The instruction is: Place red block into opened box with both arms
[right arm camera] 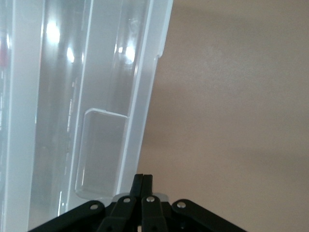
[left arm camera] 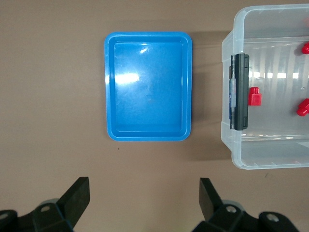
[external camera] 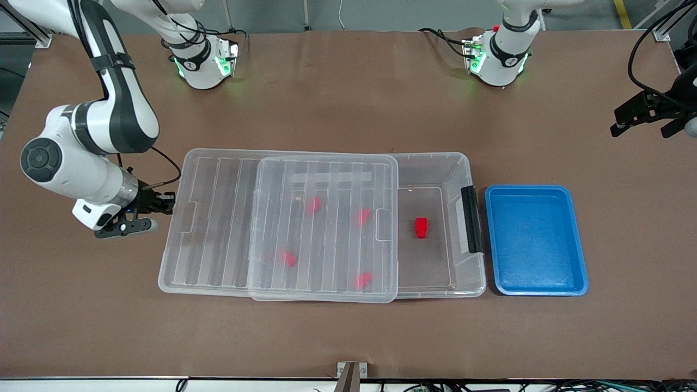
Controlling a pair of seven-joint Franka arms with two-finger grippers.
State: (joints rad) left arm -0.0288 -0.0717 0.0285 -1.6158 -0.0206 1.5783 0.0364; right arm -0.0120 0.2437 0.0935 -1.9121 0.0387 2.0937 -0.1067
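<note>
Red block (external camera: pixel 421 227) lies on the floor of the box (external camera: pixel 460 163), in the uncovered end by the black latch (external camera: pixel 471 219). Four more red blocks (external camera: pixel 313 204) sit under the ribbed lid (external camera: pixel 326 228), which lies slid toward the right arm's end, overhanging the box rim there. From the block, the blue tray (external camera: pixel 536 239) is at 3 o'clock in the front view, just beside the latch end. Right gripper (external camera: pixel 170 204) sits at 9 o'clock, fingers pressed together, tips at the lid's edge; contact unclear. Left gripper (external camera: pixel 642 121) hangs at 2 o'clock over the bare table (external camera: pixel 348 98), fingers (left arm camera: pixel 79 193) spread wide, holding nothing, waiting.
</note>
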